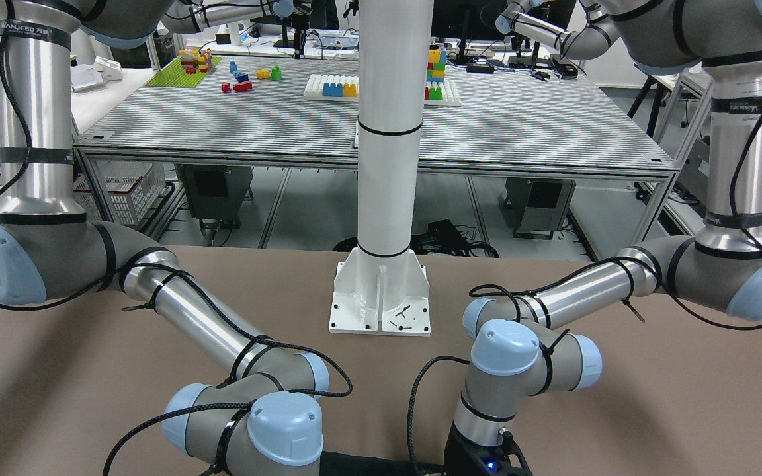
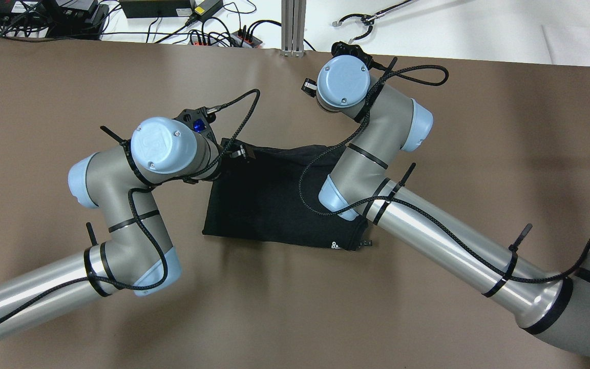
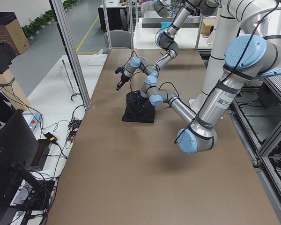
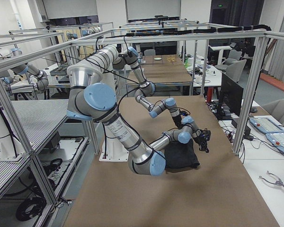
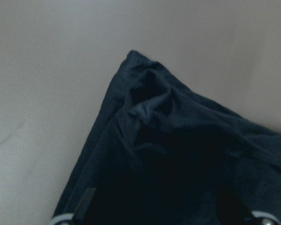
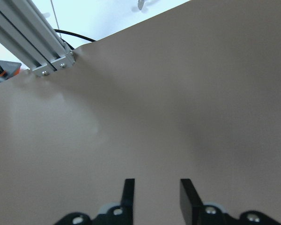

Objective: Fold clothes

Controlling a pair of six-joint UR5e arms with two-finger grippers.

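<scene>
The black cloth point(image 2: 269, 200) lies flat on the brown table, a rough rectangle; it also shows in the side views point(image 3: 139, 113) point(image 4: 181, 155). My left gripper point(image 2: 238, 152) hangs low over the cloth's far left corner. In the left wrist view that corner point(image 5: 150, 98) is puckered, and the jaws stand wide apart with nothing between them. My right gripper point(image 6: 157, 197) is open and empty, raised over bare table beyond the cloth's far edge. My right forearm crosses over the cloth's right part and hides it.
The white pillar point(image 1: 387, 132) stands on its base plate point(image 1: 381, 311) at the table's near edge. An aluminium post point(image 2: 293, 25) and cables point(image 2: 213, 31) sit past the far edge. Another table with toy bricks point(image 1: 328, 86) stands behind the robot.
</scene>
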